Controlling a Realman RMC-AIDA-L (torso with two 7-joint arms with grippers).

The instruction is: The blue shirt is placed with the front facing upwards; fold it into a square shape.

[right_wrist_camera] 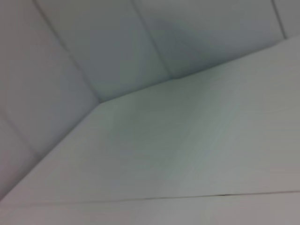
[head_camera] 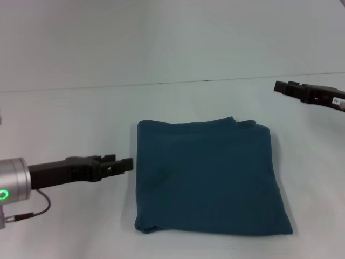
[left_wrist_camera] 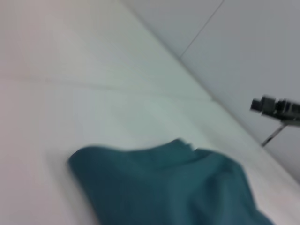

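The blue shirt (head_camera: 207,178) lies folded into a rough square in the middle of the white table (head_camera: 64,118), plain side up, with no lettering showing. Its top right corner is slightly bunched. My left gripper (head_camera: 123,162) hovers just off the shirt's left edge, open and holding nothing. In the left wrist view the blue shirt (left_wrist_camera: 168,187) fills the lower part. My right gripper (head_camera: 281,87) is raised at the far right, well clear of the cloth, and it also shows far off as the right gripper (left_wrist_camera: 262,104) in the left wrist view.
The right wrist view holds only bare white table (right_wrist_camera: 187,154) and the pale wall (right_wrist_camera: 93,42) behind it. A thin seam (head_camera: 215,81) runs across the table top.
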